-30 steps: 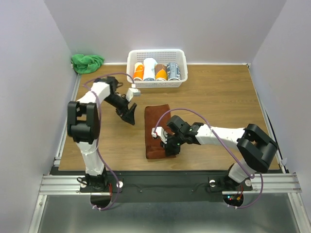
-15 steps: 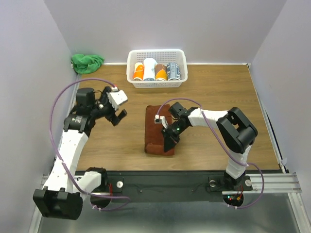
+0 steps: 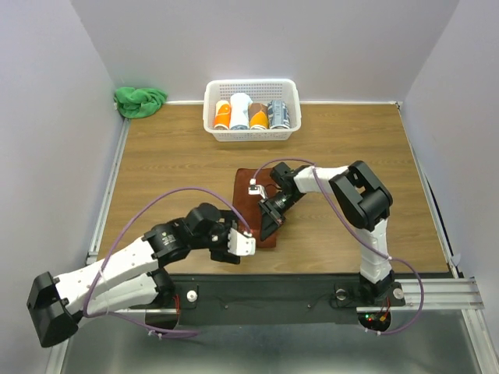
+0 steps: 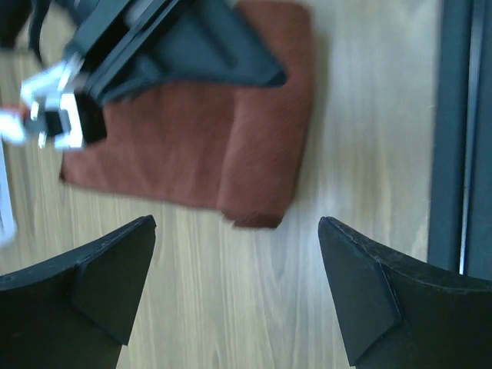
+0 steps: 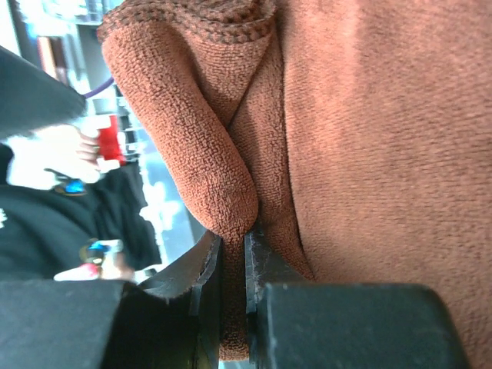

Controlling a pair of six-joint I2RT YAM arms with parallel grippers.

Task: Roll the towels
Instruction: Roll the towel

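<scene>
The reddish-brown towel (image 3: 243,210) lies flat on the wooden table, its near part folded over into a thick lip (image 4: 257,154). My right gripper (image 3: 269,224) is shut on that folded edge; in the right wrist view the cloth (image 5: 192,131) is pinched between the two pads (image 5: 233,246). My left gripper (image 3: 240,245) hovers open by the towel's near left corner, with nothing held between its fingers (image 4: 236,231). The bright green towel (image 3: 139,100) sits crumpled in the far left corner.
A white basket (image 3: 251,134) at the back centre holds several rolled towels, orange, white and grey-patterned. A black rail (image 4: 461,131) runs along the table's near edge just beside the brown towel. Grey walls close in both sides.
My left arm has swung from the far left of the table down to the towel's near corner, its gripper still open. The right gripper has stayed shut on the towel's fold.
</scene>
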